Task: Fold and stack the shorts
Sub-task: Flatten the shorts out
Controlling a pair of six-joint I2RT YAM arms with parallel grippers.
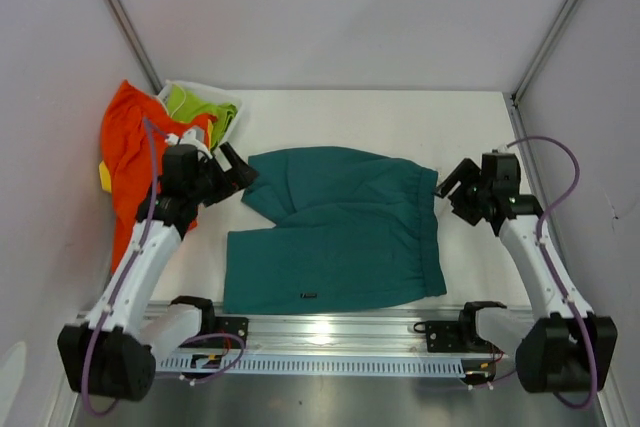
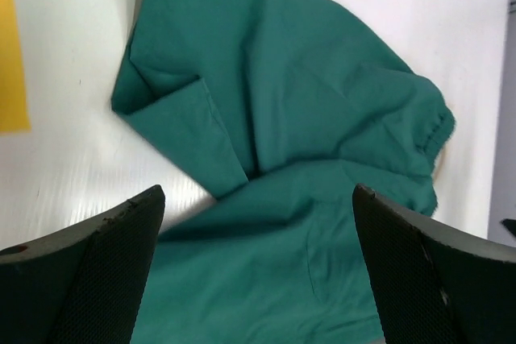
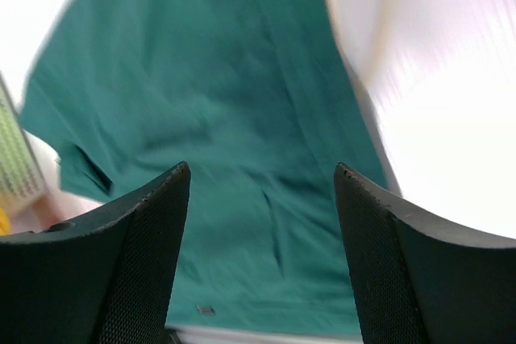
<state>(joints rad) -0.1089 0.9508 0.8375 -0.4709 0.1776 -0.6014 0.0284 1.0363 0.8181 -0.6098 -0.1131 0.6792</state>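
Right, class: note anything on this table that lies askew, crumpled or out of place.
The teal cloth shorts lie spread but not flat: one leg's hem corner is folded over. The bright orange cloth shorts are heaped against the left wall, beside a crumpled lime-green pair.

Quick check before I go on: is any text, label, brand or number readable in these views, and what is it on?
No text can be read in any view.
Small dark tag near the hem of the teal shorts: too small to read from the top camera and blurred in the right wrist view.
No other writing, numbers or signs show on the cloth or the arms.
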